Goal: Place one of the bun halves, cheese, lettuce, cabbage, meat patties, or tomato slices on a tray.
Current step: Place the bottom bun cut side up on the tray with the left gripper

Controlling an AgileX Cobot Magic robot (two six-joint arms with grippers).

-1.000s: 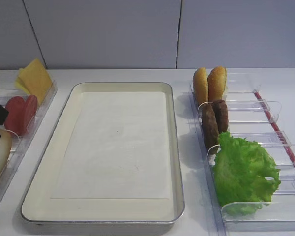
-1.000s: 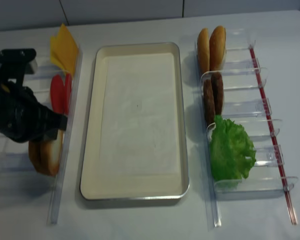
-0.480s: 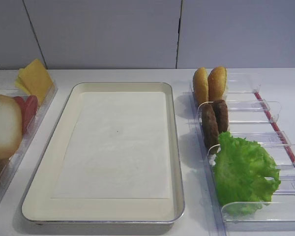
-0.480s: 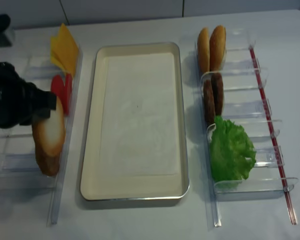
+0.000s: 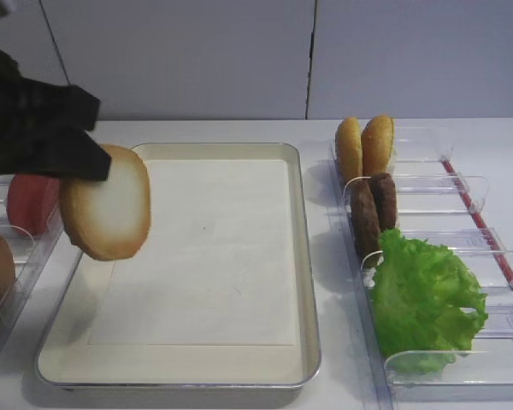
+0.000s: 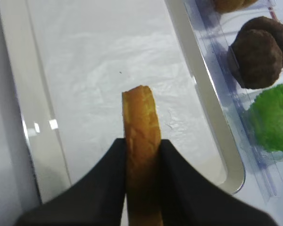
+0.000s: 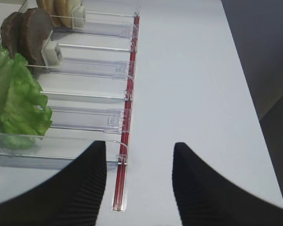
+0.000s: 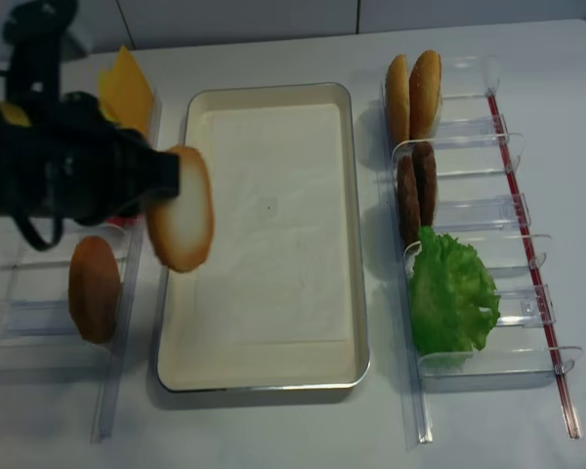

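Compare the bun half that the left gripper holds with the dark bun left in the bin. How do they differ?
The held bun half is flat, with a pale cut face and a golden rim; the dark bun is brown all over. The held bun half hangs above the tray, clamped on edge by the left gripper; the dark bun rests in its bin. Both are round.

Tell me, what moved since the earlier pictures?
The left gripper, shut on the bun half, lifted it out of the left bin and carried it rightward over the tray. A brown bun now shows in that bin. The right gripper, lettuce and patties stayed put.
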